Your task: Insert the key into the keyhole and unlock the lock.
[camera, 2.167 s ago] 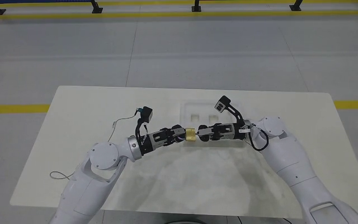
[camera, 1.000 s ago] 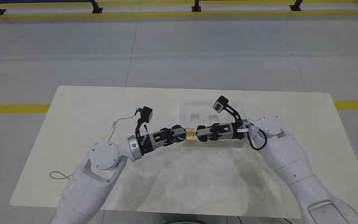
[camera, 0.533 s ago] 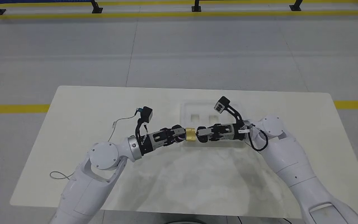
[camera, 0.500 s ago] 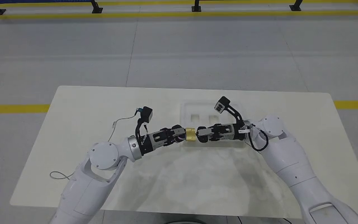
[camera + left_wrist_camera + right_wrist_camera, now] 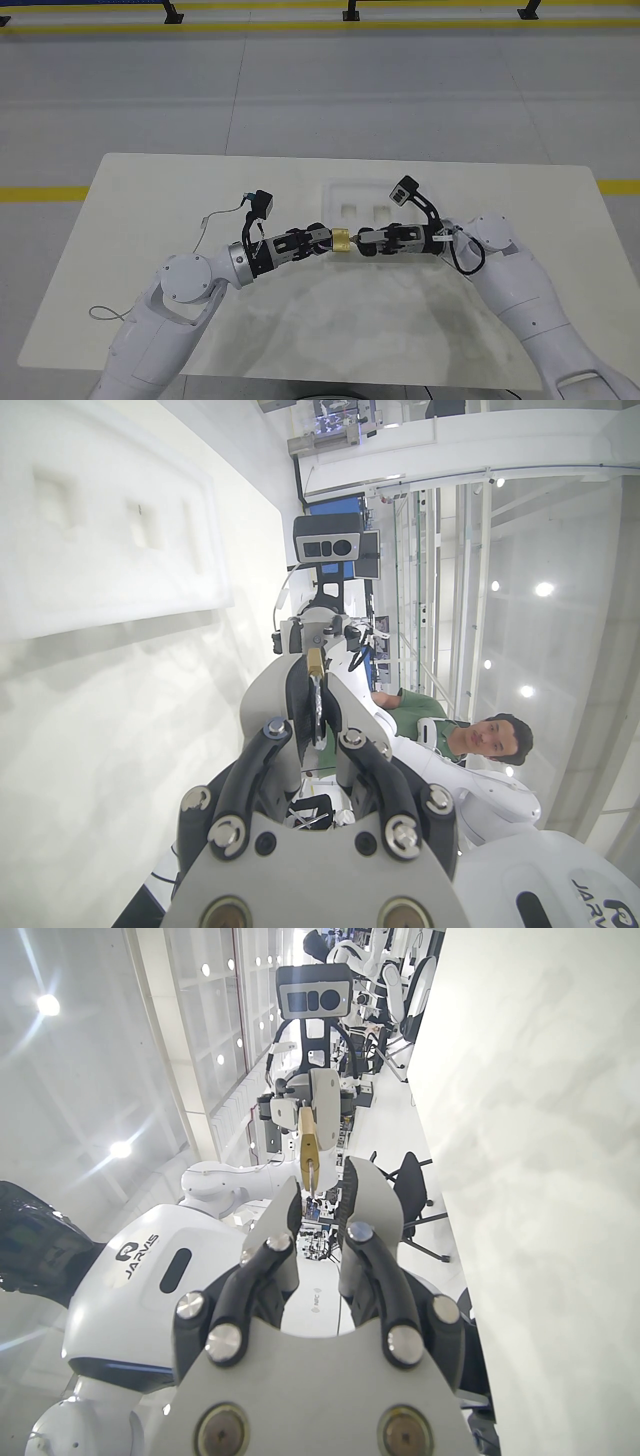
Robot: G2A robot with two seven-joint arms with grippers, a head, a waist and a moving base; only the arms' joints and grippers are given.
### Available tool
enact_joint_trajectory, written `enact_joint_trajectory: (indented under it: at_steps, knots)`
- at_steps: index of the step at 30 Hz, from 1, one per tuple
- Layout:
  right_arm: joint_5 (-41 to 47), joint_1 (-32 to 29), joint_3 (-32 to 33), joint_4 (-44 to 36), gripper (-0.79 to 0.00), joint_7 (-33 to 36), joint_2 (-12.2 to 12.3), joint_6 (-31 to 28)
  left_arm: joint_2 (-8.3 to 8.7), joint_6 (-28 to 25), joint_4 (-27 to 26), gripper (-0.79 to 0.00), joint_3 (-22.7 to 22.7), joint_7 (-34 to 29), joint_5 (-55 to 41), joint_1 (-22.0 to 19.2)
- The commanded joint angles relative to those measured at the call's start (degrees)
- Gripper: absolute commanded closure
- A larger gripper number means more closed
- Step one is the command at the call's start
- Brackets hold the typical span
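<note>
Release looks like the latest change: the right gripper (image 5: 322, 1188) has drawn back a little, its fingers parted and holding nothing. The key (image 5: 311, 1180) at their tips is left sticking out of the lock (image 5: 308, 1140). Beyond, the left gripper (image 5: 312, 700) stays clamped on the lock above the desk (image 5: 150, 200). Insertion looks done, but I cannot tell whether the key has been turned.

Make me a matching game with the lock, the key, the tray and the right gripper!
Things:
1. lock
2. key
3. tray
4. right gripper

States:
a. open
b. white
c. stuck in the lock
d. held by the left gripper

Pairs: 1-d, 2-c, 3-b, 4-a
</note>
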Motion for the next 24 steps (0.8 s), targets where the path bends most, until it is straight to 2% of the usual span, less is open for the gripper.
enact_joint_trajectory:
  at_steps: [1,9,15,24]
  knots:
    - [0.0,-0.16,0.01,-0.17,-0.172,-0.09,0.0,-0.07,0.0,0.0,0.0,0.0,0.0,0.0,0.0,0.0]
    - [0.08,0.24,-0.72,-0.6,-0.108,-0.65,-0.26,0.12,0.0,0.0,0.0,0.0,0.0,0.0,0.0,0.0]
    - [-0.1,0.72,-1.33,-0.39,0.0,-0.6,-0.46,0.14,0.0,0.0,0.0,0.0,0.0,0.0,0.0,0.0]
    - [-0.36,1.39,-1.78,-0.11,0.0,-0.4,-0.63,0.41,0.0,0.0,0.0,0.0,0.0,0.0,0.0,0.0]
